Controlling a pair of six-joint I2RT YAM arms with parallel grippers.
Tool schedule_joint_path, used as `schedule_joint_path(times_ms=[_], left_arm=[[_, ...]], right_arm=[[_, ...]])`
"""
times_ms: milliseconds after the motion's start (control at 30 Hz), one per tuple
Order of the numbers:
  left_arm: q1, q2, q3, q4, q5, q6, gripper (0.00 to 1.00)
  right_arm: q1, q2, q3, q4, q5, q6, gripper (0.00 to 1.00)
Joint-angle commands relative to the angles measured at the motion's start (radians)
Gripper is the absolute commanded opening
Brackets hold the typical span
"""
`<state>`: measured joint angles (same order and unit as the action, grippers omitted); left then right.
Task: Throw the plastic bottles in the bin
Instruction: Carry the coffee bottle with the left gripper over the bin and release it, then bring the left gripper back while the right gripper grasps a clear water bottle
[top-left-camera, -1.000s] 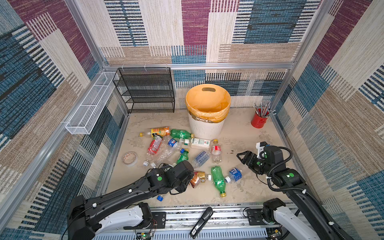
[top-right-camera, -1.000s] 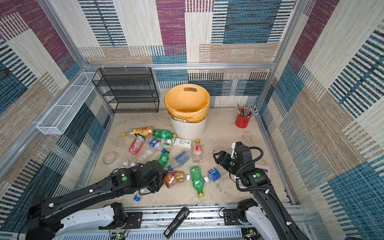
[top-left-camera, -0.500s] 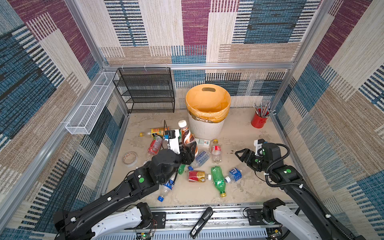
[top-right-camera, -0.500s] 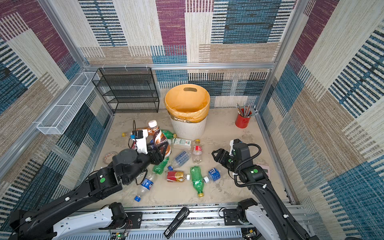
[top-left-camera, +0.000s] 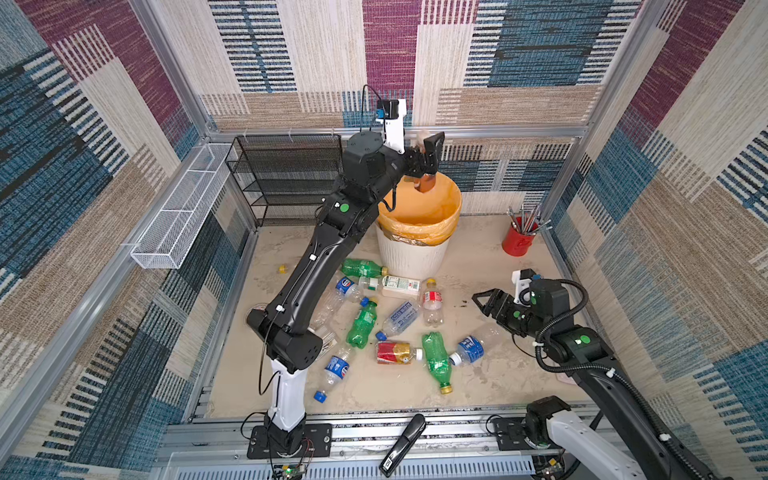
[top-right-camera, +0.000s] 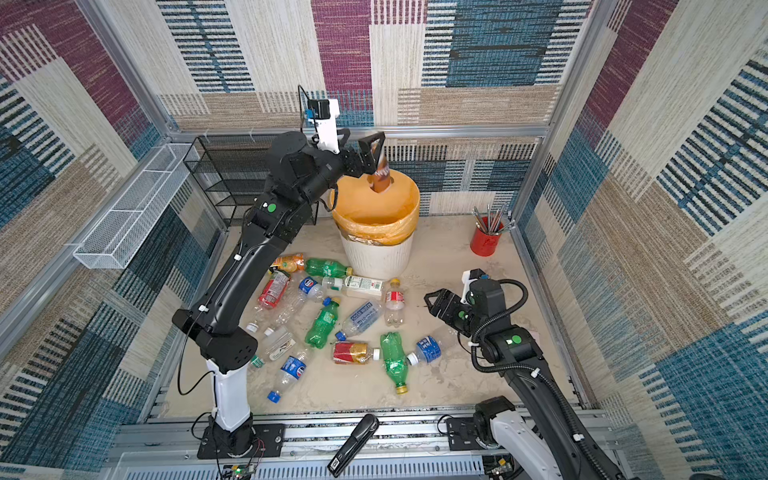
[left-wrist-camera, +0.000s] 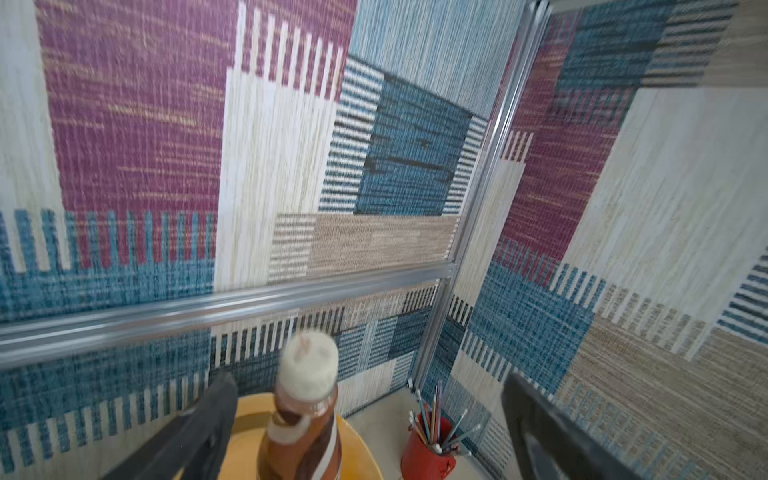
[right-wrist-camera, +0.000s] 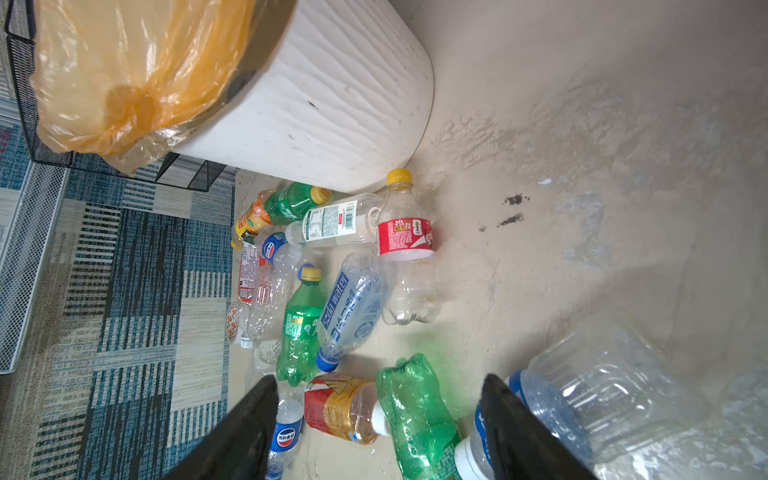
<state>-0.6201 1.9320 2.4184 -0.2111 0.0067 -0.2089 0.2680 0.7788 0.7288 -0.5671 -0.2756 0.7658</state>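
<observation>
Since a second ago my left arm (top-left-camera: 316, 270) has swung up from the strewn bottles to the bin (top-left-camera: 411, 257), centre of both top views. My left gripper (left-wrist-camera: 368, 380) stands with its fingers spread wide. The brown bottle (left-wrist-camera: 303, 432), white-capped and upright, sits between them over the orange liner (top-left-camera: 419, 208), not pinched. My right gripper (top-left-camera: 482, 301), lower right, hovers with fingers parted and empty beside the remaining bottles (top-left-camera: 390, 316) on the floor (top-left-camera: 478, 257).
</observation>
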Motion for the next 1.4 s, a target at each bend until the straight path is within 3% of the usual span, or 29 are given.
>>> schedule_joint_path(times_ms=[0, 67, 267, 400, 500, 600, 700, 833, 1067, 1367], left_arm=[[-0.007, -0.254, -0.279, 0.252, -0.022, 0.045, 1.0], [-0.007, -0.355, -0.398, 0.3, -0.062, 0.053, 0.99], [-0.007, -0.65, -0.777, 0.199, -0.111, -0.017, 0.92], [-0.007, -0.851, -1.127, 0.039, -0.168, -0.227, 0.85], [-0.007, -0.991, -1.366, -0.085, -0.209, -0.472, 0.78], [-0.007, -1.087, -1.491, -0.21, -0.234, -0.645, 0.74], [-0.007, -1.14, -1.517, -0.299, -0.271, -0.677, 0.73], [-0.003, -1.107, -1.458, -0.378, -0.279, -0.647, 0.75], [-0.001, -0.991, -1.398, -0.442, -0.148, -0.686, 0.75], [-0.001, -0.991, -1.439, -0.514, -0.057, -0.765, 0.74]], right_arm=[[0.0, -0.019, -0.018, -0.009, 0.023, 0.011, 0.78], [0.0, -0.018, -0.028, -0.006, 0.019, 0.01, 0.78], [0.0, -0.014, -0.049, -0.003, 0.014, 0.012, 0.78], [0.0, 0.003, -0.075, -0.009, -0.007, 0.046, 0.78], [-0.001, 0.002, -0.083, -0.036, 0.002, 0.075, 0.79], [0.0, -0.016, -0.082, -0.072, 0.016, 0.101, 0.79], [0.0, -0.05, -0.086, -0.08, 0.003, 0.13, 0.78], [0.0, -0.056, -0.083, -0.151, 0.036, 0.212, 0.75], [0.0, -0.037, -0.043, -0.293, 0.077, 0.347, 0.72], [0.0, -0.036, -0.075, -0.325, 0.05, 0.348, 0.76]])
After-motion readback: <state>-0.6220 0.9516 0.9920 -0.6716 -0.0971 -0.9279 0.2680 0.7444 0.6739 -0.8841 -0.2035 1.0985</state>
